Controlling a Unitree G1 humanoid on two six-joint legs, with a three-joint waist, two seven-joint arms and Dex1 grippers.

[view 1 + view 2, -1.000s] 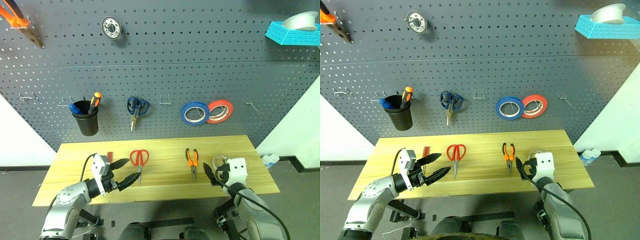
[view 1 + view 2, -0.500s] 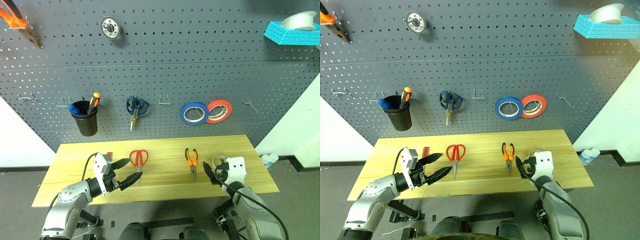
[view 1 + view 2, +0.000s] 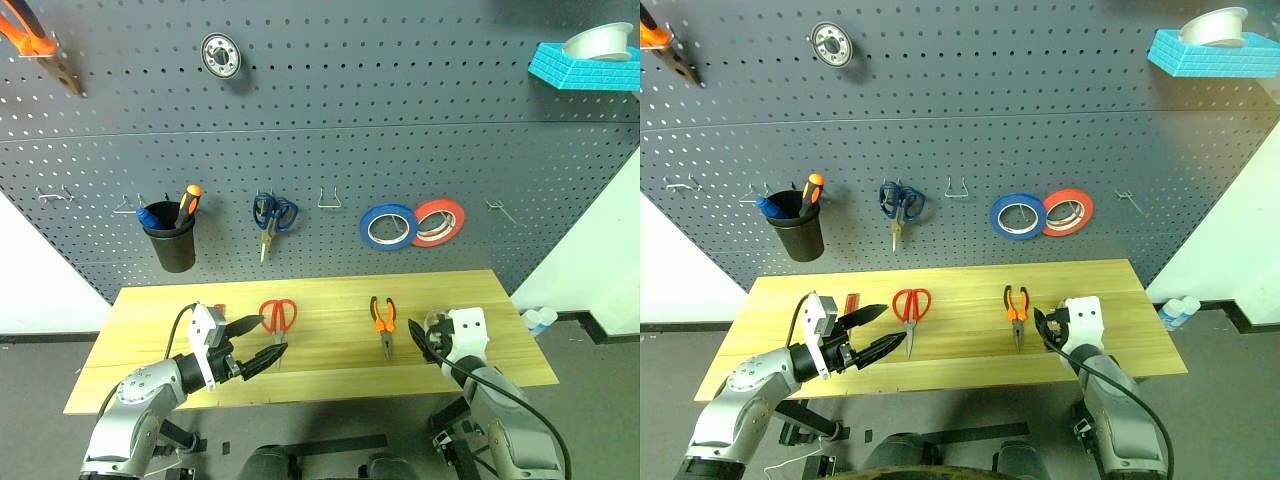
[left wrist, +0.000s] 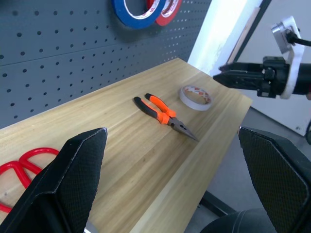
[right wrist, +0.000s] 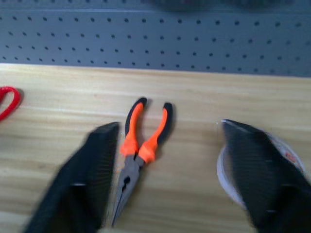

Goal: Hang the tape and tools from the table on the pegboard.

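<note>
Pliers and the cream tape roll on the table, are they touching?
Apart. The left wrist view shows bare table between the pliers and the tape roll.

The head's two eyes are looking down, twelve o'clock, at the pegboard (image 3: 320, 150); both close, low wrist cameras are sharing the pliers (image 4: 164, 115).

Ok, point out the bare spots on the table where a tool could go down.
The table has bare wood between the red-handled scissors and the pliers, and along its left end beyond the left gripper. It is crowded at the right end, where the right gripper hangs by the tape.
</note>
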